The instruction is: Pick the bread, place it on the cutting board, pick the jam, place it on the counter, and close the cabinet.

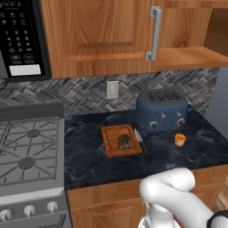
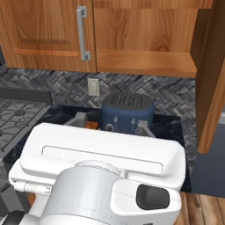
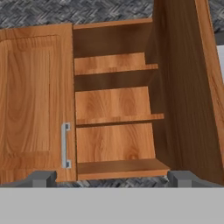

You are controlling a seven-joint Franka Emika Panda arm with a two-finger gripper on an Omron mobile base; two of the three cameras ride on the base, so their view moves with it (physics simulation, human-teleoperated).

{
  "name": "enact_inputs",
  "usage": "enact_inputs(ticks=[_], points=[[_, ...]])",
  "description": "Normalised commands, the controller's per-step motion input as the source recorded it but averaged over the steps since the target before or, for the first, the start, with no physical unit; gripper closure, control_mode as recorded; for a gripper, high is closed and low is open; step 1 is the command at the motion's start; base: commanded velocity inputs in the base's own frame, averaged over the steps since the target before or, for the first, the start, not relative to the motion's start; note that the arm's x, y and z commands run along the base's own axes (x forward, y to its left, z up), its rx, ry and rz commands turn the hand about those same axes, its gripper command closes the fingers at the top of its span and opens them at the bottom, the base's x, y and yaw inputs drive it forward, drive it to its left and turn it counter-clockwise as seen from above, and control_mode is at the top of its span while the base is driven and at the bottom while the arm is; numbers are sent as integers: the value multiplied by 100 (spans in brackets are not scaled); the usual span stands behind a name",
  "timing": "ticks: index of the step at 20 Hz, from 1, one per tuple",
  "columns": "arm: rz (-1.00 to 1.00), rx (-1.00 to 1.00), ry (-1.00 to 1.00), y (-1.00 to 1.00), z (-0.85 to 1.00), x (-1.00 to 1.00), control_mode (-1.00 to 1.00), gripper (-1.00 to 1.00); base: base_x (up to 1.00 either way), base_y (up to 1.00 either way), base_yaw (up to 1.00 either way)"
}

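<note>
bread [image 1: 124, 142] on cutting board [image 1: 112, 134], cabinet [image 3: 113, 105] open

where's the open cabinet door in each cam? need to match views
Left base view: not in it; the open bay of the cabinet sits at the upper right.
Right base view: the open cabinet door hangs edge-on along the right side, right of the bare shelf.
Hand view: it swings out at right, beside the shelves.
Shared landmark: the closed door's silver handle, just left of the open bay.
</note>
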Motion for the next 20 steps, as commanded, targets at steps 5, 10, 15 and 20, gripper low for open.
enact_inputs(ticks=[5,10,15,20], points=[[-1,-1,0,-21,-2,0,-100,-100,0,0,0],[0,0,0,-20,-2,0,-100,-100,0,0,0],[0,0,0,-20,-2,0,-100,-100,0,0,0],[0,0,0,-19,-1,-2,-100,-100,0,0,0]])
